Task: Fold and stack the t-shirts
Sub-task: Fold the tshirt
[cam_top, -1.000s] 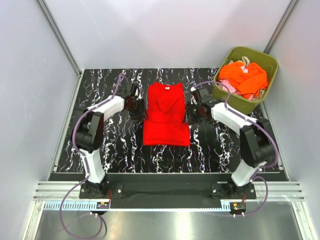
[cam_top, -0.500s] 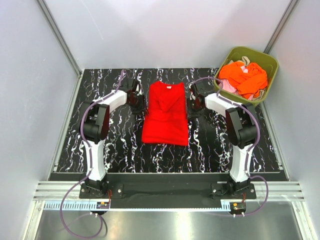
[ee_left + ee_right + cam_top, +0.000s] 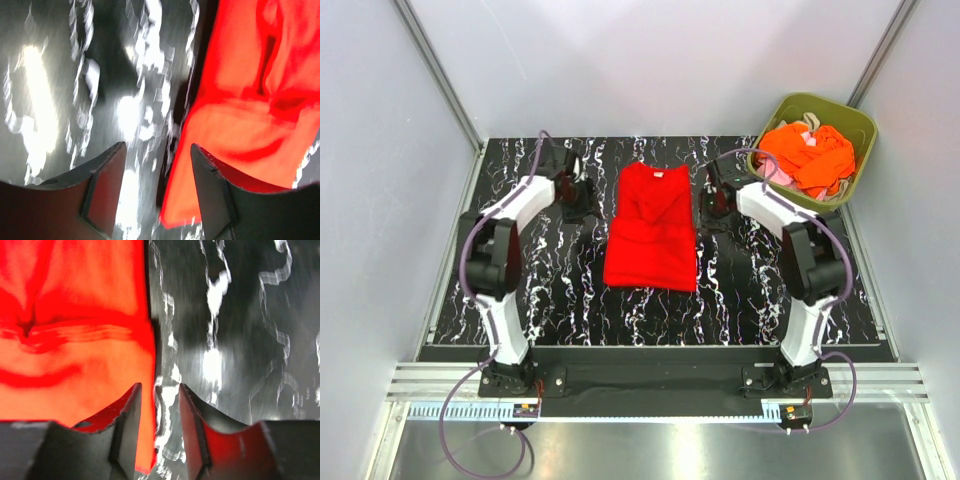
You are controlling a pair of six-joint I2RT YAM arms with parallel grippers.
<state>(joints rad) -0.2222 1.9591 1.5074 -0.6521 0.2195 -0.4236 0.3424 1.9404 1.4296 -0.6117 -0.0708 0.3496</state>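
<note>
Red shirt (image 3: 652,230) lies in the middle of the table (image 3: 550,285), sleeves already turned in and the hem end folded up to the middle so that it forms a short rectangle, collar at the far end, some creases near the middle; the rest of the shirts (image 3: 812,155), orange with a little pink, wait heaped in the bin (image 3: 772,193) at the far right corner.

Left gripper (image 3: 578,200) sits low just beside the rectangle's left edge, its fingers spread and holding nothing; from its wrist, the gripper (image 3: 157,147) spans bare table with the cloth (image 3: 240,125) under one tip. Right gripper (image 3: 712,205) mirrors it at the right edge, fingers parted more narrowly and likewise empty; its wrist view shows the gripper (image 3: 160,387) straddling the cloth's (image 3: 75,340) border.

The step in hand looks like the next crosswise fold, one end brought over the other. To do it well, both arms should pinch matching corners at the same end, biting through every layer so the tucked sleeves do not slip out; they should lift level, travel together, and lay edge on edge before letting go; uneven timing would skew the rectangle.
</note>
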